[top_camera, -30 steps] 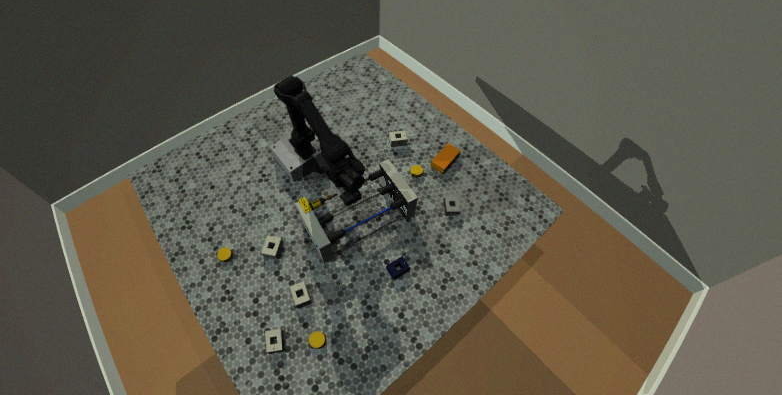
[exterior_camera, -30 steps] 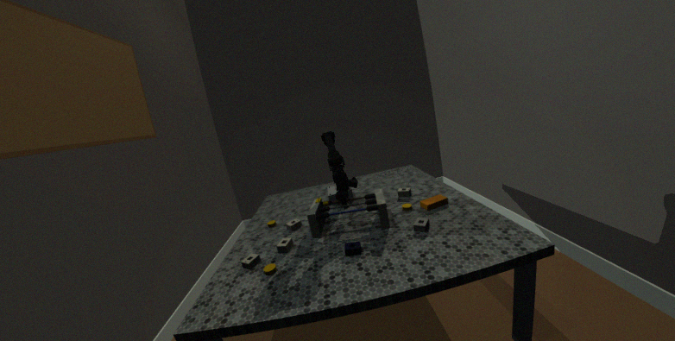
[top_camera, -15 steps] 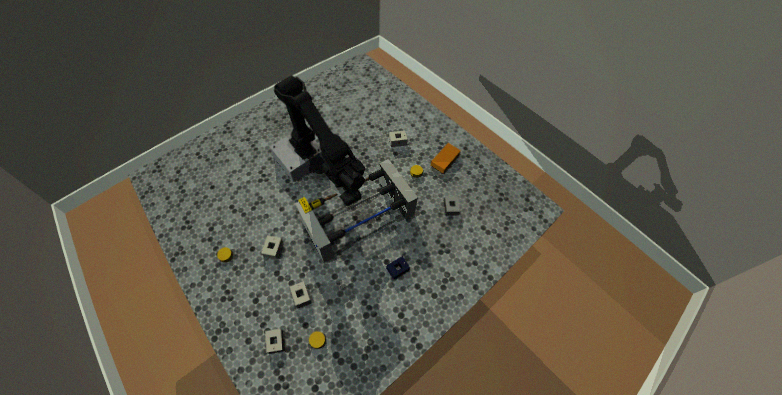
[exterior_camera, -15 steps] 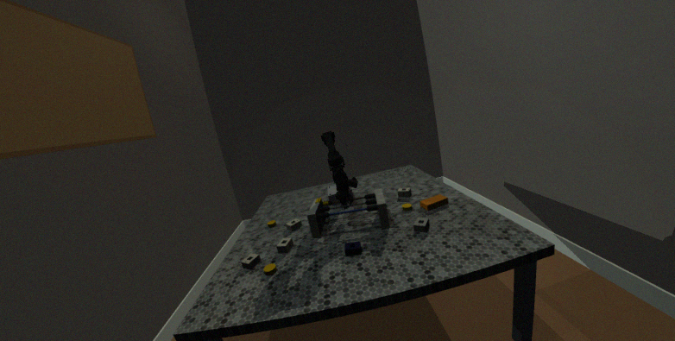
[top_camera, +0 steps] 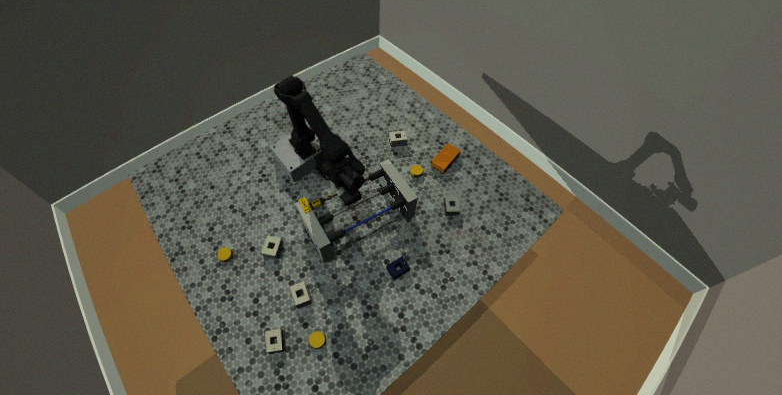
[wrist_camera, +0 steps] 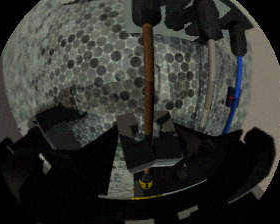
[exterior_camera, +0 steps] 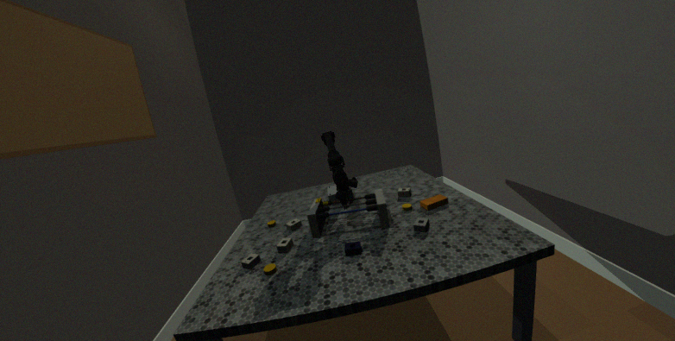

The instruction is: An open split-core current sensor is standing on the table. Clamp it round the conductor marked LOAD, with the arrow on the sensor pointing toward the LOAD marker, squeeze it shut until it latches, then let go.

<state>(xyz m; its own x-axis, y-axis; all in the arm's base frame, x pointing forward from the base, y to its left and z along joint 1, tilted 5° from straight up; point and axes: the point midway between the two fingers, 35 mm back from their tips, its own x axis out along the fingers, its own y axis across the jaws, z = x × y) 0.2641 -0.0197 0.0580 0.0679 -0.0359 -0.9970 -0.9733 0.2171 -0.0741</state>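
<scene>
The brown conductor (top_camera: 329,196) (wrist_camera: 148,75) runs between the two end plates of the rack (top_camera: 398,183) (exterior_camera: 315,223). The yellow LOAD marker (top_camera: 305,205) stands on the left plate in the top view; a yellow band (wrist_camera: 146,184) is on that conductor's end in the wrist view. The dark grey sensor (wrist_camera: 166,151) sits around the brown conductor, with a part on each side of it. My gripper (top_camera: 351,196) (wrist_camera: 144,126) is shut on the sensor, black fingers at its left and right. The arrow is not readable, and whether the latch is closed cannot be told.
A grey conductor (wrist_camera: 211,80) and a blue conductor (top_camera: 367,220) (wrist_camera: 239,75) run alongside. Around the rack lie several pale square blocks, a dark blue block (top_camera: 398,267) (exterior_camera: 353,248), an orange box (top_camera: 445,158) (exterior_camera: 433,202) and three yellow discs.
</scene>
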